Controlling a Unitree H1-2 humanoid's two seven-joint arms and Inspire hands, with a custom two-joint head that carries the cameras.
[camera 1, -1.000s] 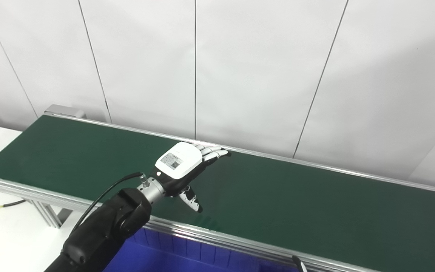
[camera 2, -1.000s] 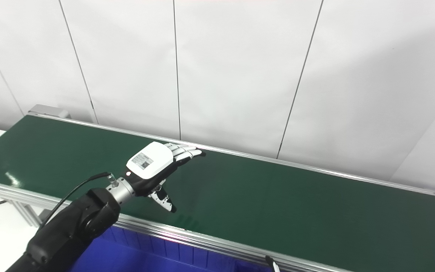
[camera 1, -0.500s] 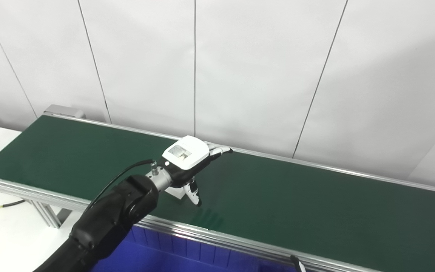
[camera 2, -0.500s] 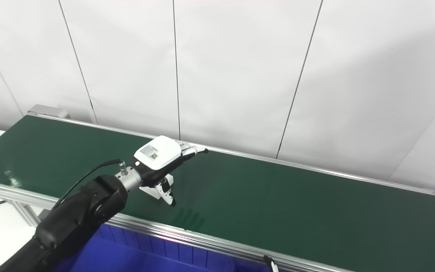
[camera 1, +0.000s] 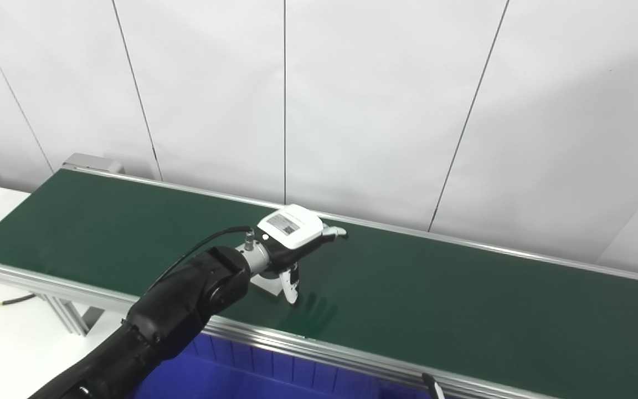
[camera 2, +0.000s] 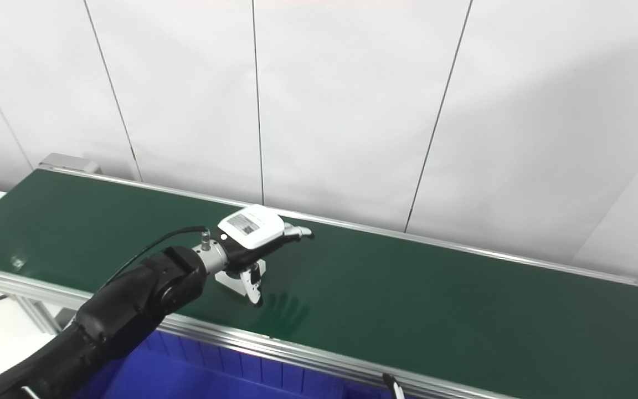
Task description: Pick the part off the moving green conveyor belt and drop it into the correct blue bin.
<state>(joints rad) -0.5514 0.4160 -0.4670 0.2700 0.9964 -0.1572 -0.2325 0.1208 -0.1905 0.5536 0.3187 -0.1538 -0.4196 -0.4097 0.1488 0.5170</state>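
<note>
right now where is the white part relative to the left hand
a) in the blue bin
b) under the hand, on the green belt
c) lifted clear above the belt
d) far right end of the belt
b: the white part sits on the green belt beneath the left hand, whose fingers are spread.

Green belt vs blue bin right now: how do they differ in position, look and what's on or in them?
The green conveyor belt is flat and runs across the frame; the blue bin sits below its near rail, with ribbed walls. The belt is seen nearly whole; the bin only at the bottom edge. The belt carries a small white part under the left hand; no part shows in the bin's visible portion.
</note>
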